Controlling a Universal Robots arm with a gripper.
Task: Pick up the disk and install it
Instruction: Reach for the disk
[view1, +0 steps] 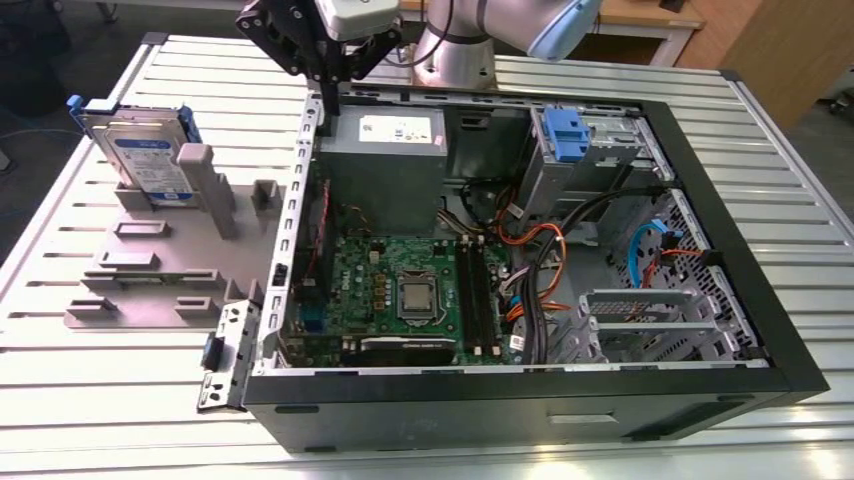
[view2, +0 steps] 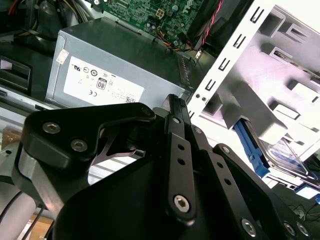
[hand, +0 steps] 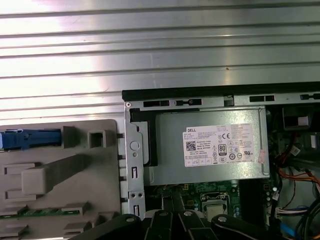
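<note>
One disk (view1: 134, 150) to move. It stands on edge in the grey slotted holder block (view1: 167, 265) on the counter (view1: 787, 180), at the exterior view's left, just beside the open computer case (view1: 534, 405), with its blue carrier rail around it. Not yet picked. The jaws look closed on nothing and hang above the case's side wall next to the power supply (view1: 384, 150), well apart from the disk. I judge the step in hand to be the approach to the pick-up. That pick calls for the jaws spread wider than the drive is thick, lined up across its thin upper edge, and a straight descent clear of the holder's posts.
</note>
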